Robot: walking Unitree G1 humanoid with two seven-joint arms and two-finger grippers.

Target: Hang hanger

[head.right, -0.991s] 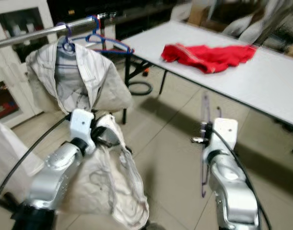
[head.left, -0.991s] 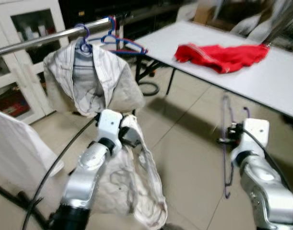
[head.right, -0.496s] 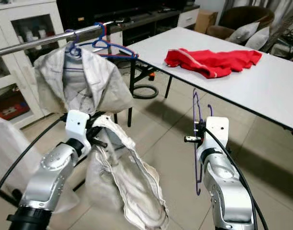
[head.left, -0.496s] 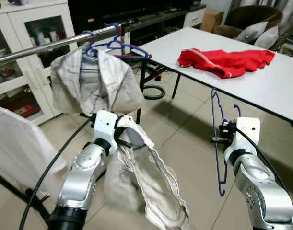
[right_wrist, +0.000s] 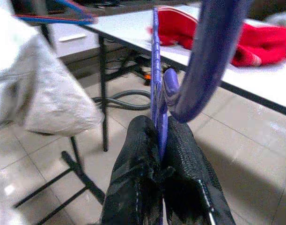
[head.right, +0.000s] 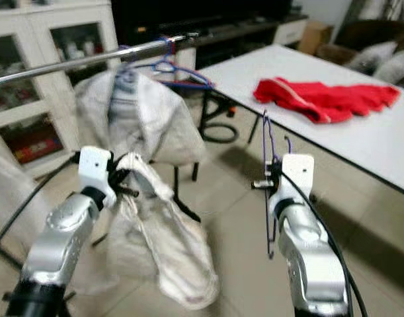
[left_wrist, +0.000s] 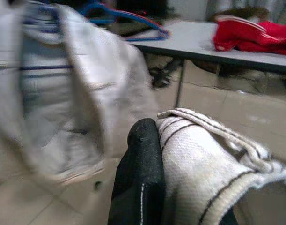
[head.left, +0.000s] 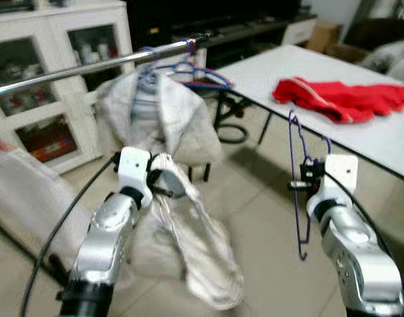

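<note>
A purple wire hanger [head.left: 296, 178] hangs edge-on in front of me on the right, with my right gripper [head.left: 298, 185] shut on its wire [right_wrist: 155, 101]. My left gripper [head.left: 159, 189] is shut on a cream striped garment [head.left: 188, 246] that droops toward the floor. In the left wrist view a black finger [left_wrist: 139, 173] presses against the garment's hem [left_wrist: 203, 154]. Behind runs a metal rail [head.left: 89, 66] carrying a pale striped shirt [head.left: 155, 119] on a hanger, with blue and red hangers [head.left: 195, 69] beside it near the rail's end.
A white table [head.left: 380, 142] stands at the right with a red garment [head.left: 344, 99] on it. White glass-door cabinets [head.left: 49, 86] line the back left. A pale cloth [head.left: 30, 198] hangs at the left. A black cable [head.left: 63, 231] runs by my left arm.
The whole view has shifted, so the camera has moved. Both arms have risen a little, lifting the purple hanger and the cream garment higher in front of me. Both grips are unchanged.
</note>
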